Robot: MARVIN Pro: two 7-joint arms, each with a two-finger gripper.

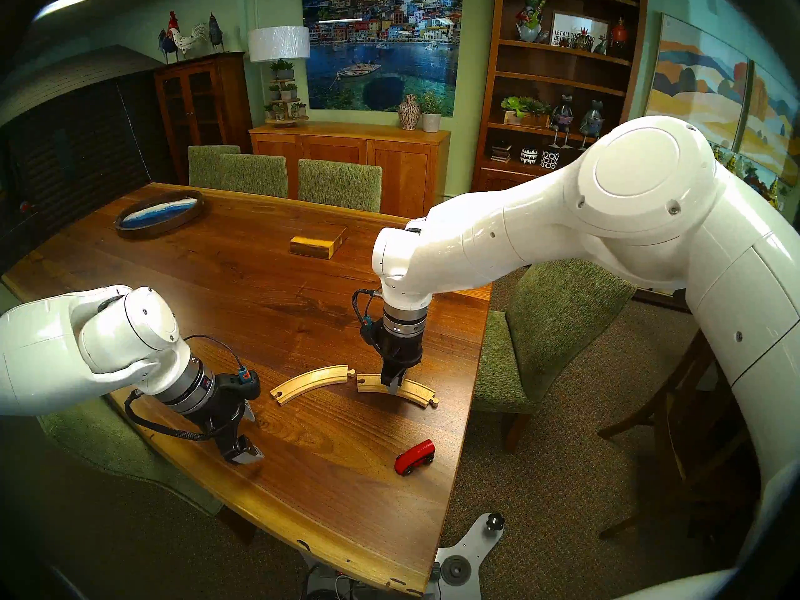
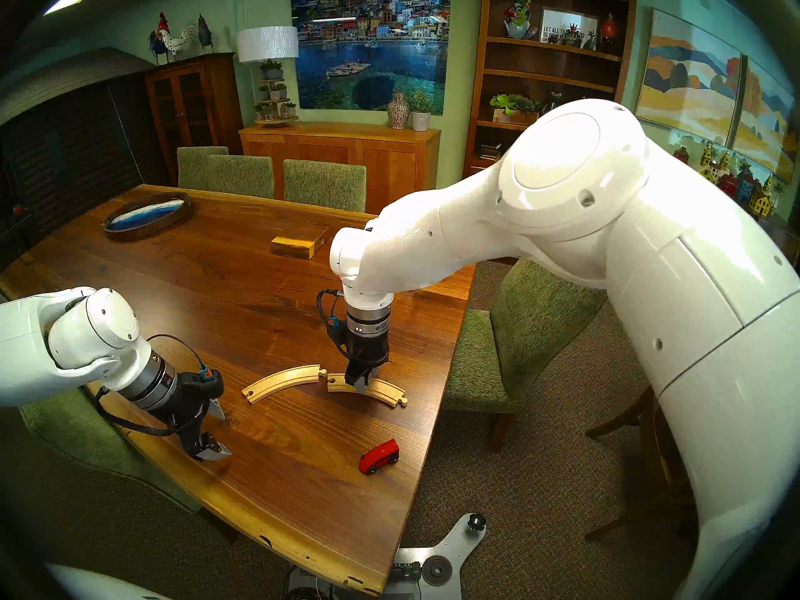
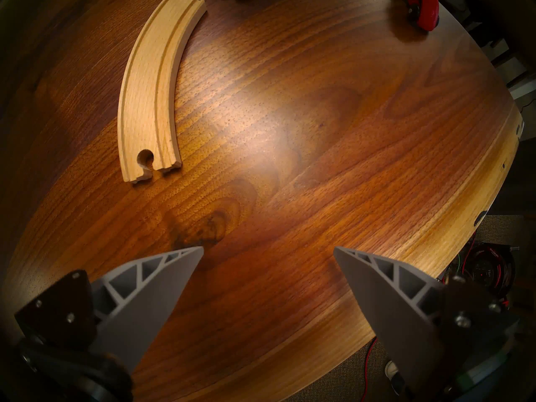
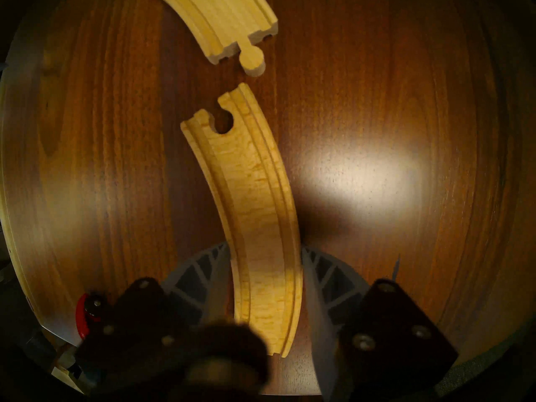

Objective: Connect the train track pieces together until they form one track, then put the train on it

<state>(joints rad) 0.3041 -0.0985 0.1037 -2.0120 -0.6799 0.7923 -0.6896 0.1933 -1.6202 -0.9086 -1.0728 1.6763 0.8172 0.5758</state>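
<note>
Two curved track pieces lie on the surface (image 1: pixel 268 283), one train, one rectangular wooden block (image 1: pixel 318 241), one oval tray (image 1: pixel 159 214). Left track piece (image 1: pixel 309 383) and right track piece (image 1: pixel 413 390) sit end to end, not joined; small gap between peg and hole. Train (image 1: pixel 414 456) rests apart from both, nearer the surface's front edge.

Right arm reaches in from the right, wrist pointing straight down; right end effector (image 1: pixel 393 385) straddles the right track piece, fingers (image 4: pixel 203 276) on either side of it. Whether they press the wood or just flank it cannot be told. Left arm is angled steeply down over bare wood; left end effector (image 1: pixel 247 430) is wide open, holding nothing.

Right wrist view shows the peg of the left track piece (image 4: pixel 232 18) just off the hole of the right track piece (image 4: pixel 255 207), slightly misaligned. Left wrist view shows the free hole end of the left track piece (image 3: pixel 153 88) and the train (image 3: pixel 423 7) at the top edge.
</note>
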